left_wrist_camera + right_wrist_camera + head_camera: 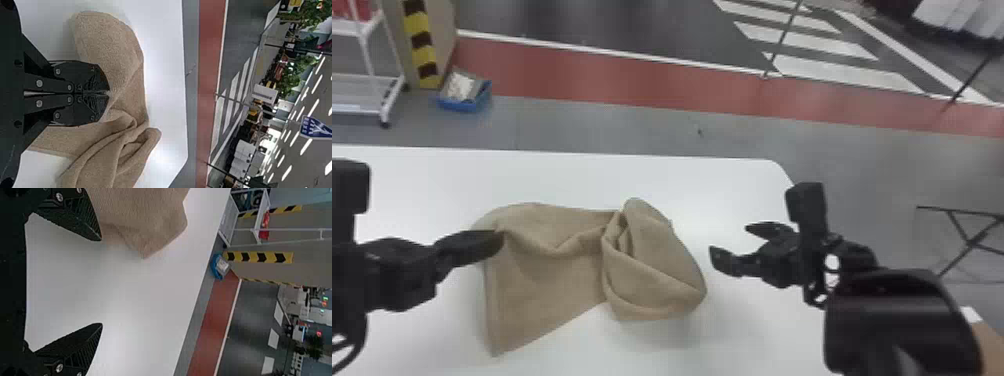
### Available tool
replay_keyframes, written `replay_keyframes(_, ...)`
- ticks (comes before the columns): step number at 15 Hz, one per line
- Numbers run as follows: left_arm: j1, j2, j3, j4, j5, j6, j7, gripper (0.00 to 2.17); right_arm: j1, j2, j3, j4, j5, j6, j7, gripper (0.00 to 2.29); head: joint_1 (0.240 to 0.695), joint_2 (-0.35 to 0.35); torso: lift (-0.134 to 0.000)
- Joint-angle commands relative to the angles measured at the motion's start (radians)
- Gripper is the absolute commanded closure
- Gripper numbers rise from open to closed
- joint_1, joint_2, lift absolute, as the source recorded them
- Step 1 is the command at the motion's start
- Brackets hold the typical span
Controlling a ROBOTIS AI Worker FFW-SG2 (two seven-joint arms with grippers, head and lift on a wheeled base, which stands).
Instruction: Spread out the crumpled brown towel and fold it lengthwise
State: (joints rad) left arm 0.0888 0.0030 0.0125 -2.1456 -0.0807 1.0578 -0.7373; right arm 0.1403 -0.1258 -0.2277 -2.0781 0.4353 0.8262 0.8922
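Observation:
The brown towel (547,280) lies rumpled on the white table, its left part fairly flat and its right part bunched into a folded heap. At its upper left edge is my left gripper (499,237); in the left wrist view that gripper (109,93) is shut, with towel cloth (117,51) pinched at its fingertips. My right gripper (732,242) stands open to the right of the heap, apart from it. In the right wrist view a corner of the towel (148,223) lies beyond one finger of the right gripper (102,282), and nothing is between the fingers.
The white table (432,175) has its far edge behind the towel and a cut corner at the far right. On the floor beyond stand a blue bin (464,97) and a white rack (387,95) at the far left. A dark folding stand (967,240) is off to the right.

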Motion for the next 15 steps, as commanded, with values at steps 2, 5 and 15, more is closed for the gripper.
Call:
replay_keyframes(2,0.002,-0.006,-0.006,0.003,-0.005,0.000,0.001,1.43,-0.045,0.066,0.150,0.044,0.025,0.072,-0.001,0.12,0.695,-0.223,-0.124)
replay_keyframes(5,0.012,-0.006,-0.008,0.000,-0.005,-0.006,0.001,1.44,-0.094,0.086,0.228,0.119,0.134,0.158,-0.007,0.32,0.695,-0.132,-0.124)
replay_keyframes(15,-0.037,-0.006,0.149,0.078,0.001,-0.031,-0.063,1.43,-0.126,0.000,-0.088,-0.017,0.069,0.382,0.087,1.62,0.695,-0.188,-0.124)
